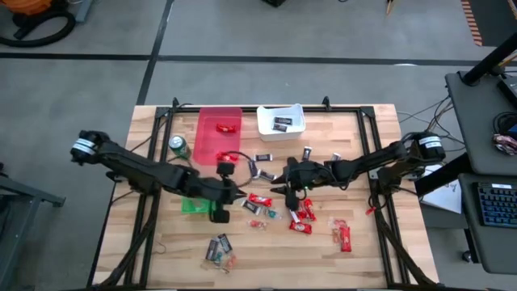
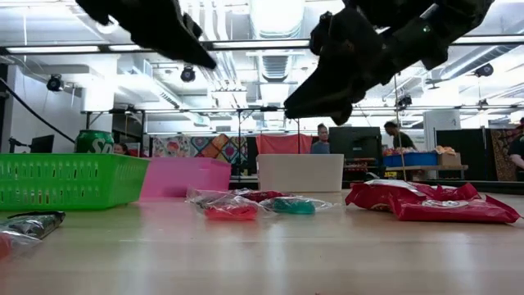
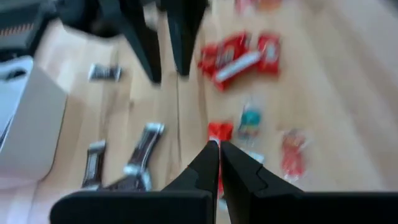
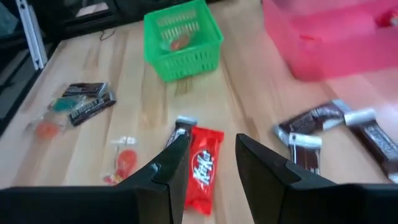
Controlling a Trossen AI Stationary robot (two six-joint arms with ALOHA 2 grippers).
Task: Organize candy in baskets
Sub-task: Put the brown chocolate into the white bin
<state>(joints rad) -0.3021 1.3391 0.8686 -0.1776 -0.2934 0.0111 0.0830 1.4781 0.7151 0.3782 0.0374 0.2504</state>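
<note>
Wrapped candy lies loose on the wooden table: red bars (image 1: 303, 212), dark bars (image 1: 260, 166), mixed pieces (image 1: 220, 249). The red basket (image 1: 218, 133) holds two red pieces, the white basket (image 1: 281, 121) two dark bars, and the green basket (image 4: 182, 40) one sweet. My right gripper (image 4: 211, 149) is open, its fingers standing above and on either side of a red bar (image 4: 202, 165) that lies flat on the table. My left gripper (image 3: 219, 149) hovers shut nearby, above the table (image 2: 209, 57). A red bar shows past its tips, blurred like the table.
A green soda can (image 1: 179, 145) stands left of the red basket. The green basket (image 1: 192, 205) is partly under my left arm. Both grippers are close together at mid-table (image 1: 266, 187). Black frame rails run along the table's edges. People stand in the room behind (image 2: 321, 138).
</note>
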